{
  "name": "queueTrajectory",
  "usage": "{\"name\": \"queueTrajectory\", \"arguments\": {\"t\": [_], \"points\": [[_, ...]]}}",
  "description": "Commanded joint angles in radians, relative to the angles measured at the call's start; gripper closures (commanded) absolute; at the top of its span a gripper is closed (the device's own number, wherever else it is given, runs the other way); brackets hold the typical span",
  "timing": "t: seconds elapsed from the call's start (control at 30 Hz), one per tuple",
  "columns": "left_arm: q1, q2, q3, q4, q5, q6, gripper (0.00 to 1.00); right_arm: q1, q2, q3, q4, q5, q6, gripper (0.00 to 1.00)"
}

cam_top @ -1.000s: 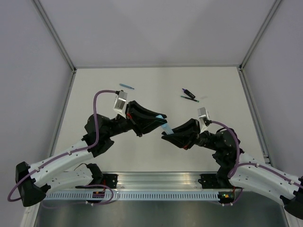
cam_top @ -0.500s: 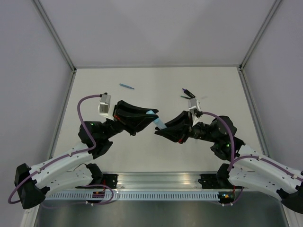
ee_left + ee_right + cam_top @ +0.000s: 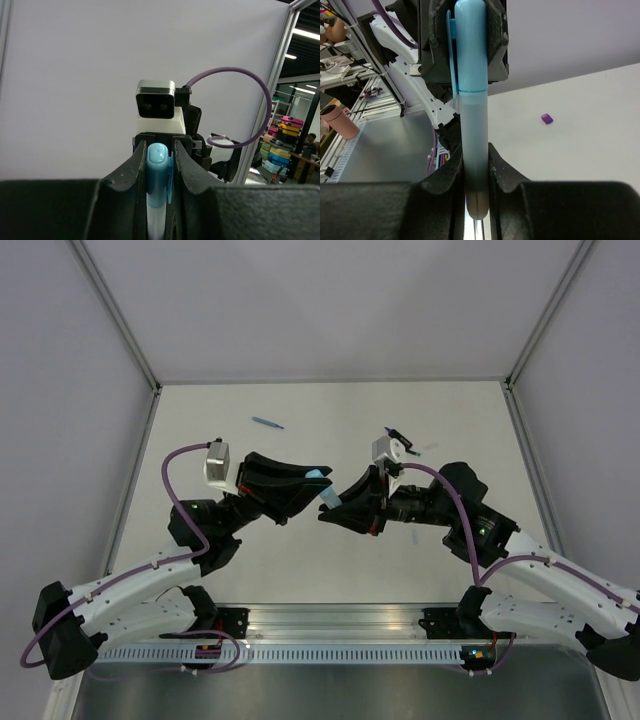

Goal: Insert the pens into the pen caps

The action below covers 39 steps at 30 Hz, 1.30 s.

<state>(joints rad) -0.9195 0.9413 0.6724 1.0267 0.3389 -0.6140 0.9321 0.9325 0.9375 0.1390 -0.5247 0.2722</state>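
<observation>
Left gripper (image 3: 159,146) clamped on pale-blue cap (image 3: 157,175); right gripper (image 3: 475,154) clamped on highlighter (image 3: 472,130). Both held mid-air. Cap lies dead ahead of right gripper, the 2 long axes collinear. Seam looks closed, likely seated.

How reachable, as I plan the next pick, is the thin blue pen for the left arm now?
Probably not yet: nothing lies between, but the left tool is shut on the pale-blue cap, not free for the thin blue pen.
</observation>
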Motion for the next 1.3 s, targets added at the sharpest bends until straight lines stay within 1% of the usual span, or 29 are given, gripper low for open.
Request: {"name": "queueTrajectory", "arguments": {"t": [0.0, 0.23, 0.43, 0.53, 0.63, 0.67, 0.7, 0.77, 0.8, 0.83, 0.87, 0.9, 0.93, 0.97, 1.0, 1.03, 1.1, 1.13, 1.17, 1.2, 1.23, 1.27], "points": [[-0.039, 0.082, -0.092, -0.271, 0.261, -0.073, 0.98, -0.018, 0.017, 0.187, 0.208, 0.138, -0.073, 1.0], [-0.039, 0.068, -0.129, -0.266, 0.262, -0.069, 0.98, -0.026, 0.008, 0.261, 0.107, 0.176, -0.136, 1.0], [-0.039, 0.05, -0.14, -0.267, 0.261, -0.069, 0.98, -0.029, 0.006, 0.28, 0.094, 0.175, -0.14, 1.0], [-0.039, 0.044, -0.123, -0.27, 0.269, -0.072, 0.98, -0.027, 0.015, 0.259, 0.093, 0.158, -0.14, 1.0], [-0.039, 0.022, -0.056, -0.367, 0.226, -0.04, 0.98, -0.029, 0.022, 0.184, 0.071, 0.152, -0.149, 1.0], [-0.039, -0.001, -0.027, -0.476, 0.162, -0.024, 0.98, -0.029, 0.026, 0.137, 0.064, 0.157, -0.154, 1.0], [-0.039, -0.012, 0.03, -0.526, 0.123, -0.01, 0.98, -0.029, 0.037, 0.117, 0.044, 0.155, -0.154, 1.0], [-0.035, -0.033, 0.084, -0.606, 0.03, 0.032, 0.98, -0.029, 0.051, 0.058, 0.031, 0.15, -0.14, 1.0], [-0.032, -0.032, 0.14, -0.676, 0.008, 0.043, 0.98, -0.029, 0.057, 0.04, 0.028, 0.152, -0.134, 1.0], [-0.03, -0.027, 0.173, -0.721, -0.017, 0.065, 0.98, -0.029, 0.057, 0.018, 0.033, 0.173, -0.128, 0.92], [-0.028, -0.019, 0.206, -0.766, -0.047, 0.077, 0.98, -0.027, 0.049, -0.026, 0.043, 0.18, -0.126, 0.87], [-0.027, 0.003, 0.264, -0.842, -0.052, 0.086, 0.98, -0.027, 0.034, -0.046, 0.062, 0.19, -0.126, 0.8], [-0.027, 0.014, 0.286, -0.879, -0.06, 0.105, 0.98, -0.027, 0.023, -0.063, 0.068, 0.21, -0.126, 0.68], [-0.027, 0.025, 0.308, -0.917, -0.086, 0.111, 0.98, -0.027, 0.009, -0.087, 0.07, 0.218, -0.125, 0.63], [-0.025, 0.052, 0.344, -1.001, -0.106, 0.112, 0.98, -0.029, -0.015, -0.097, 0.07, 0.224, -0.114, 0.58], [-0.015, 0.065, 0.358, -1.03, -0.121, 0.118, 0.98, -0.029, -0.027, -0.103, 0.071, 0.232, -0.104, 0.47], [0.004, 0.089, 0.368, -1.083, -0.139, 0.125, 0.98, -0.029, -0.075, -0.123, 0.057, 0.265, -0.07, 0.38], [0.037, 0.117, 0.366, -1.12, -0.143, 0.119, 0.98, -0.029, -0.092, -0.126, 0.039, 0.294, -0.058, 0.32], [0.059, 0.131, 0.362, -1.132, -0.127, 0.112, 0.98, -0.027, -0.11, -0.129, 0.013, 0.384, -0.045, 0.32], [0.086, 0.145, 0.343, -1.137, -0.115, 0.103, 0.98, -0.027, -0.151, -0.135, -0.03, 0.437, -0.036, 0.31], [0.149, 0.169, 0.328, -1.139, -0.1, 0.077, 0.98, -0.027, -0.176, -0.146, -0.038, 0.484, -0.025, 0.3], [0.186, 0.181, 0.308, -1.119, -0.05, 0.062, 0.98, -0.029, -0.229, -0.185, -0.038, 0.517, -0.022, 0.3]]}}
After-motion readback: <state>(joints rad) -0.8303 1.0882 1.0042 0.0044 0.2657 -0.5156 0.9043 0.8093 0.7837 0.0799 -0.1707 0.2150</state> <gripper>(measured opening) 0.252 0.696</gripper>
